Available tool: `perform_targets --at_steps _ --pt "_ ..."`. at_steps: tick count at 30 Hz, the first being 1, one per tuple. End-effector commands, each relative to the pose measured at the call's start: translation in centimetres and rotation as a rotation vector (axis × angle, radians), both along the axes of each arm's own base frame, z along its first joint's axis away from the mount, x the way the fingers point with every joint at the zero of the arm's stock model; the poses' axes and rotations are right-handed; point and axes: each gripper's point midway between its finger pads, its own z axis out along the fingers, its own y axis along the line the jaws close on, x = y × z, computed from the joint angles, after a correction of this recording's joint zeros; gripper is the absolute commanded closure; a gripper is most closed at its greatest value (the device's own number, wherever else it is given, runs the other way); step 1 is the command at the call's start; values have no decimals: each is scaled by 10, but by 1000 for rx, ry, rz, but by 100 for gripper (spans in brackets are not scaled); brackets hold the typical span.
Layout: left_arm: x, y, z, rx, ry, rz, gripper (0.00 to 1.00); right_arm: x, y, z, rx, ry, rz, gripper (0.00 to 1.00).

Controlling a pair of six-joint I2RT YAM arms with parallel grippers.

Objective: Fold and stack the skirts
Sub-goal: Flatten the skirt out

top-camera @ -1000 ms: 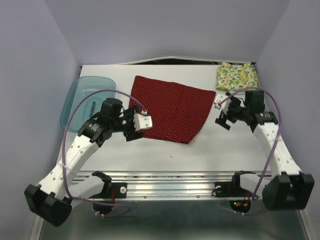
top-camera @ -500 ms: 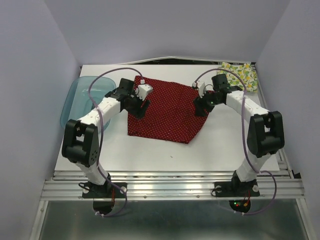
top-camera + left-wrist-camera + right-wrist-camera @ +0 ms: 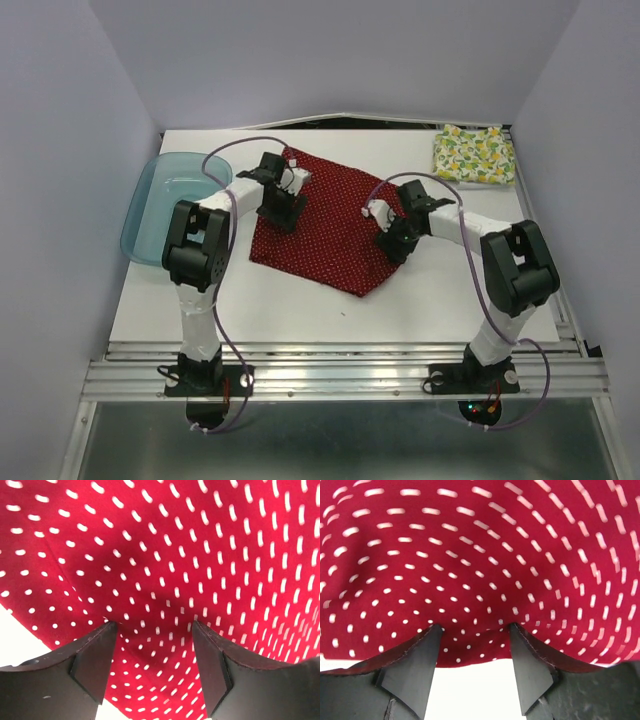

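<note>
Tabletop [image 3: 450,290], overhead only, bears cream skirt [image 3: 474,156]; wrist views show left hand [image 3: 153,626], right hand [image 3: 475,627] splayed on red skirt [image 3: 165,545].

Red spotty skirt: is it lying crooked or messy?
Yes, a bit. The red polka-dot skirt lies slanted on the table, one corner pointing toward the near edge, puckered under the left pincer and right pincer. The fruit-print skirt sits tidy, far right.

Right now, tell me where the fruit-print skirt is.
In the top view, the cream fruit-print skirt lies at the far right corner of the table, apart from the red dotted skirt spread at the centre.
</note>
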Motion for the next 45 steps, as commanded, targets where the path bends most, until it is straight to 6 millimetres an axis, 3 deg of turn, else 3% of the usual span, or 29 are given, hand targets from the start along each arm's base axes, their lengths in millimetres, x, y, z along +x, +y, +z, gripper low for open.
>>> perform_targets --at_steps 1,2,3,4,6,7,9,10,11,12,13,14,15,16,18,19,20,21,24,26,28,32,38,39,40,43,45 --pt "32 -3 -5 31 8 -8 27 -94 39 -19 -73 145 212 38" --pt "40 -7 -3 23 2 -12 26 -107 51 -17 -63 160 245 38" --pt "55 -16 5 -6 -16 -31 24 -129 75 -6 -8 193 294 37" --pt "64 -19 17 -16 -46 -31 24 -135 80 -1 31 213 308 37" --pt "76 -27 25 -44 -68 -38 24 -141 110 26 129 235 290 36" --pt "85 -32 41 -70 -96 -41 24 -140 121 40 178 258 251 35" --pt "87 -38 65 -112 -127 -56 24 -108 127 71 228 169 196 36" --pt "83 -37 70 -112 -131 -64 24 -96 125 85 260 143 165 36" --pt "79 -36 93 -122 -170 -72 24 -75 112 102 297 102 89 35" --pt "74 -34 100 -123 -183 -77 25 -59 109 117 319 61 58 35" --pt "60 -29 92 -112 -163 -81 25 -47 102 123 325 39 26 35" --pt "49 -27 114 -126 -201 -107 25 -38 94 124 315 20 6 36" --pt "39 -26 117 -133 -198 -126 26 -30 85 121 294 9 -13 36" --pt "11 -27 120 -161 -175 -197 27 -20 72 116 257 -15 -37 36" --pt "-21 -27 118 -177 -133 -285 28 -16 60 101 197 -10 -52 36" --pt "-47 -21 100 -159 -67 -310 28 -20 54 91 164 1 -38 36" --pt "-56 -14 103 -122 -82 -326 28 -21 52 84 146 8 -29 37" --pt "-74 -7 85 -95 -30 -330 28 -22 48 72 118 23 -24 36" --pt "-91 6 71 -55 -8 -343 28 -24 41 51 82 57 -15 37" --pt "-103 13 50 -19 48 -351 29 -28 39 34 64 94 -22 38" --pt "-104 18 32 15 94 -346 30 -34 37 22 51 133 -26 39" --pt "-87 11 19 11 90 -326 30 -52 28 4 14 199 -11 40" --pt "-36 -8 32 -29 9 -240 29 -106 5 -21 -66 387 19 45" --pt "-27 -12 38 -39 -6 -238 29 -117 5 -20 -55 425 23 45" --pt "-31 -13 31 -37 21 -239 29 -121 6 -19 -41 435 26 45" --pt "-15 -27 24 -34 39 -248 29 -150 14 -12 1 514 54 46" --pt "-16 -33 3 -30 99 -257 30 -165 26 -6 39 553 83 45"
